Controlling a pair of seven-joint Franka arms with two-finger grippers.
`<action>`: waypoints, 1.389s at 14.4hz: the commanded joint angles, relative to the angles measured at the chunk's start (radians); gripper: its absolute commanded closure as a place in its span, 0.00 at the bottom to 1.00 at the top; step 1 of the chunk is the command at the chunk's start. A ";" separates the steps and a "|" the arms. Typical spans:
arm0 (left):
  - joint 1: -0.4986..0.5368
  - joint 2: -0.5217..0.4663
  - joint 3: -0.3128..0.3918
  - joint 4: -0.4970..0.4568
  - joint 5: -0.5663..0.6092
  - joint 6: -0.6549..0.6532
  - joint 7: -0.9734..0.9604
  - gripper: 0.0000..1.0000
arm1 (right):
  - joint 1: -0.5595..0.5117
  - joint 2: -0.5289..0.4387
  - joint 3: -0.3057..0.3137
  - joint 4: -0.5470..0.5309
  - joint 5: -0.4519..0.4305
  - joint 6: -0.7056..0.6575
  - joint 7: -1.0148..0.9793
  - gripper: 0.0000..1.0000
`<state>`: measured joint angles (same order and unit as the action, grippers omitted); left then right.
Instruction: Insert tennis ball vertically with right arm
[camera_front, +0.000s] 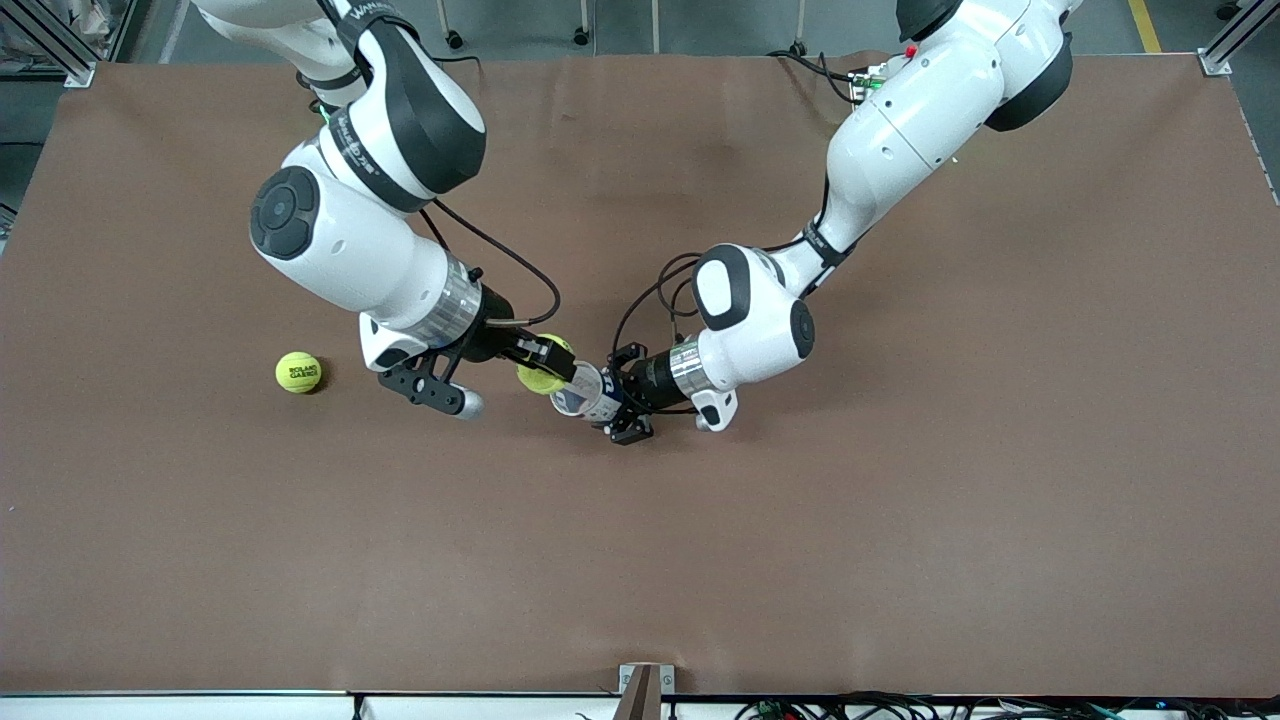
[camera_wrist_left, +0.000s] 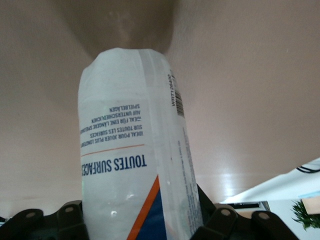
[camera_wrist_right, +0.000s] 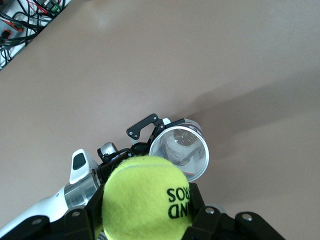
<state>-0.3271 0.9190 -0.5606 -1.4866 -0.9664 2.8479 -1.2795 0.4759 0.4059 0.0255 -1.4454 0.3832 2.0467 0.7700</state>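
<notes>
My right gripper (camera_front: 545, 368) is shut on a yellow-green tennis ball (camera_front: 541, 374), which shows large in the right wrist view (camera_wrist_right: 147, 197). The ball hangs just beside the open mouth of a clear plastic ball tube (camera_front: 585, 392). My left gripper (camera_front: 612, 397) is shut on that tube and holds it above the middle of the table, its mouth tilted toward the right gripper. The tube's open mouth shows in the right wrist view (camera_wrist_right: 180, 147). Its printed white, blue and orange label shows in the left wrist view (camera_wrist_left: 132, 150).
A second yellow-green tennis ball (camera_front: 298, 372) lies on the brown table (camera_front: 900, 500) toward the right arm's end. Cables and metal frame posts run along the table's edges.
</notes>
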 joint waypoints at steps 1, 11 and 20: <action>-0.023 0.006 -0.018 0.017 -0.116 0.047 0.092 0.30 | -0.003 0.023 -0.002 0.016 -0.027 0.003 -0.003 0.57; -0.003 -0.009 -0.021 0.003 -0.288 0.051 0.236 0.30 | 0.019 0.071 -0.004 0.011 -0.078 -0.046 0.005 0.58; 0.049 -0.011 -0.041 -0.047 -0.298 0.045 0.281 0.30 | 0.046 0.102 -0.002 0.016 -0.078 0.035 0.006 0.58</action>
<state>-0.3087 0.9188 -0.5730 -1.5064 -1.2306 2.8879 -1.0426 0.5176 0.4955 0.0235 -1.4455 0.3158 2.0678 0.7685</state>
